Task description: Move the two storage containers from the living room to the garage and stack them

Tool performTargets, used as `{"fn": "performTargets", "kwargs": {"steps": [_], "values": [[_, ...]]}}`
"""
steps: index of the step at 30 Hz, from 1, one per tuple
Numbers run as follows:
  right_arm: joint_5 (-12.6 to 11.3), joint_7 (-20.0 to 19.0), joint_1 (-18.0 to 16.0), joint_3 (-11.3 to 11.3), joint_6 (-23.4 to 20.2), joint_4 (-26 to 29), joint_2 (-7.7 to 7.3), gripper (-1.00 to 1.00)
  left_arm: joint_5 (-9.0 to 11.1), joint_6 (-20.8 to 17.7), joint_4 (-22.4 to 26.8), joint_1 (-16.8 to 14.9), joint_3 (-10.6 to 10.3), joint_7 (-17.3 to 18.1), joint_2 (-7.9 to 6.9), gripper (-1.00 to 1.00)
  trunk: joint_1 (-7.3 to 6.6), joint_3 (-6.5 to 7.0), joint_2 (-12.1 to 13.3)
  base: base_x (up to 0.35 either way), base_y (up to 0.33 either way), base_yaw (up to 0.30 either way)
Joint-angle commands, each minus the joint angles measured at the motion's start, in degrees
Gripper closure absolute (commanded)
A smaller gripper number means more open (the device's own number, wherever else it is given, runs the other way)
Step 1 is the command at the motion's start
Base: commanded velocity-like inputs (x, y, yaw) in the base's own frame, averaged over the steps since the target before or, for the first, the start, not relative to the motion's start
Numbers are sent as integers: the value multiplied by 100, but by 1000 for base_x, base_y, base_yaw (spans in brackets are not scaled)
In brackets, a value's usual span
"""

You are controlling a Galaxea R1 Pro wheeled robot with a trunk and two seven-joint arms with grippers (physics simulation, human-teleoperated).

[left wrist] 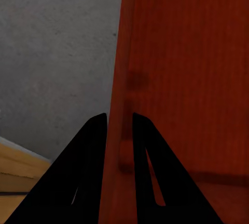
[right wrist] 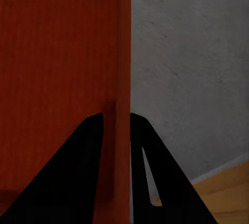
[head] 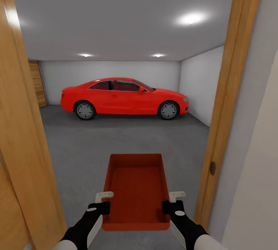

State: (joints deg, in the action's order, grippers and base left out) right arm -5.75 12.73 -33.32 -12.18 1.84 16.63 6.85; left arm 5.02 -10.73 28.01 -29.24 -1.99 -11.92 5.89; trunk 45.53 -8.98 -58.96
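Note:
One orange-red storage container (head: pixel 136 192) hangs in front of me in the head view, open top up, held level between both arms above the dark grey garage floor (head: pixel 77 145). My left gripper (head: pixel 103 200) is shut on its left wall near the close end. My right gripper (head: pixel 173 200) is shut on its right wall. The left wrist view has the ribbed container wall (left wrist: pixel 176 68) pinched between the black fingers (left wrist: pixel 83 172). The right wrist view has the container wall (right wrist: pixel 62 52) clamped between its fingers (right wrist: pixel 155 172). The garage lies ahead through the doorway.
I stand in a doorway with an orange wooden frame post (head: pixel 224 99) on the right and a wooden door (head: pixel 23 145) on the left. A shiny red car (head: pixel 123 98) is parked across the far end. A white wall (head: pixel 200 84) bounds the garage's right side.

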Motion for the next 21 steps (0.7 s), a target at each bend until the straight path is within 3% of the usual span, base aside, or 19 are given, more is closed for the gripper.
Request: {"fn": "performTargets", "kwargs": {"steps": [1,10,21], "values": [[29,80,-8,181,316,16,1,100,368,-43,11,2,102,-21,0,100,2,-8,-6,36,28,-2],[30,80,-8,181,309,16,1,100,368,-43,11,2,106,-21,0,100,2,-8,-6,25,5,0],[30,80,-8,181,308,16,1,100,359,-43,11,-1,111,-21,0,100,2,-8,-6,286,0,0]]}}
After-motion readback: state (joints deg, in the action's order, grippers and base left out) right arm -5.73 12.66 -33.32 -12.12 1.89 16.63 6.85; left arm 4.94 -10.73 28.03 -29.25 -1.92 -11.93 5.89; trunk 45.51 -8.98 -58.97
